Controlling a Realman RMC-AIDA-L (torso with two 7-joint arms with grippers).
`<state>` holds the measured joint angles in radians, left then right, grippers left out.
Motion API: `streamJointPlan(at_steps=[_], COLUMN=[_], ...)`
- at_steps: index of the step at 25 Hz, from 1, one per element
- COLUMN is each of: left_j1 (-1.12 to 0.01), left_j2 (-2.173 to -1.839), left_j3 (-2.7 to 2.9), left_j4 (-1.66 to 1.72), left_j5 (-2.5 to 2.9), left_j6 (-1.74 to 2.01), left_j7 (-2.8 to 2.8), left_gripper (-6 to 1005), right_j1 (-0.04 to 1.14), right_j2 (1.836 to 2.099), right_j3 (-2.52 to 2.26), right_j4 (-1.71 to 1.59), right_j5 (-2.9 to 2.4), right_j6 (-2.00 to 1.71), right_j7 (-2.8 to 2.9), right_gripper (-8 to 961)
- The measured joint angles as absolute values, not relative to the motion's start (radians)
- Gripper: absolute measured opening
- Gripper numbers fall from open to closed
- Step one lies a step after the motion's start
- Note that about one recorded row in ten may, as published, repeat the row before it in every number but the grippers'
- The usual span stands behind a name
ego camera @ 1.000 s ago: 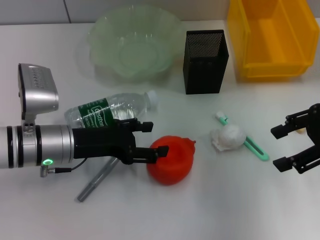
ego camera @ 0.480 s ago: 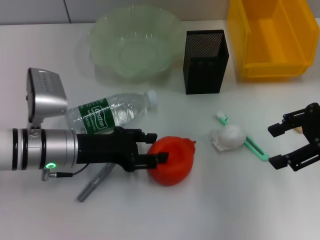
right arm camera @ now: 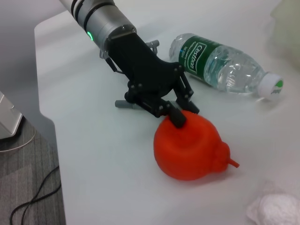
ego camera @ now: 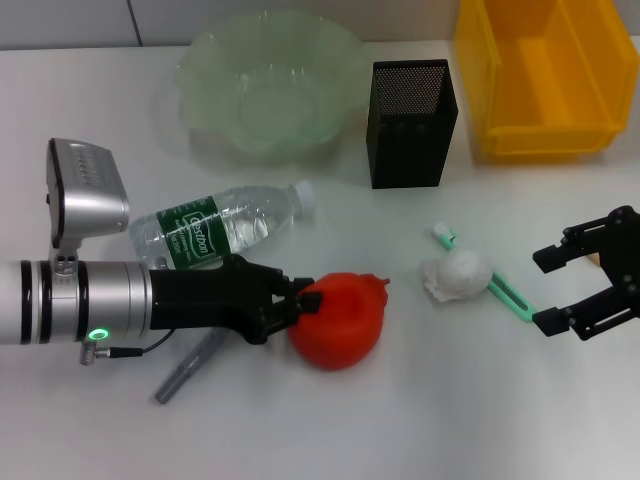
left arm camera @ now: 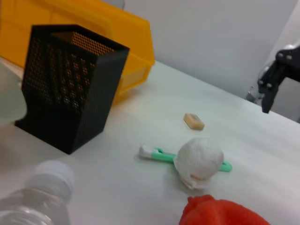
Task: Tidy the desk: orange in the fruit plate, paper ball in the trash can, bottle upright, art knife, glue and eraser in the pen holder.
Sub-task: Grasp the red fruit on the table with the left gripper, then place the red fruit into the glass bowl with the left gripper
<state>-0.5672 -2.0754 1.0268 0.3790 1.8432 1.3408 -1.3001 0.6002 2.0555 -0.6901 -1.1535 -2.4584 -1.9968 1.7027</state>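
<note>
My left gripper (ego camera: 305,298) is shut on the left side of the red-orange orange (ego camera: 342,320), which rests on the desk; the right wrist view shows its fingers (right arm camera: 177,116) pinching the orange (right arm camera: 192,147). Just behind it the bottle (ego camera: 215,228) lies on its side. The paper ball (ego camera: 458,273) sits on the green art knife (ego camera: 512,300). To their right my right gripper (ego camera: 545,290) hovers open with nothing in it. The tan eraser (left arm camera: 193,121) lies beyond the knife. A grey stick (ego camera: 188,368) lies under my left arm.
Along the back stand the pale-green fruit plate (ego camera: 345,50), the black mesh pen holder (ego camera: 410,125) and the yellow trash can (ego camera: 545,140). The desk's edge shows past my left arm in the right wrist view.
The left gripper's fingers, wide apart beside the orange a second ago, have closed onto its left side. The right gripper has edged slightly left.
</note>
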Motion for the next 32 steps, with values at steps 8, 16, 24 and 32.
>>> streamJointPlan(at_steps=[8, 16, 24, 32], left_j1=[-0.568, -0.55, -0.457, -0.442], left_j2=[-2.075, -2.072, -2.071, -2.07], left_j3=[1.033, 1.027, 1.029, 1.027], left_j4=[0.384, 0.41, 0.582, 0.737], left_j5=[1.838, 1.809, 1.698, 1.634], left_j6=[1.336, 1.364, 1.458, 1.431], left_j7=[-1.333, -1.353, -1.366, -1.44], left_gripper=[140, 57, 57, 58], right_j1=[0.594, 0.568, 0.495, 0.419], right_j2=[2.063, 2.076, 2.078, 2.079], right_j3=[-0.69, -0.685, -0.68, -0.678], right_j4=[-1.153, -1.152, -1.061, -1.005], right_j5=[-2.458, -2.445, -2.309, -2.232], right_j6=[-1.985, -1.976, -1.957, -1.92], right_j7=[1.7, 1.694, 1.616, 1.574], right_gripper=[833, 833, 834, 834])
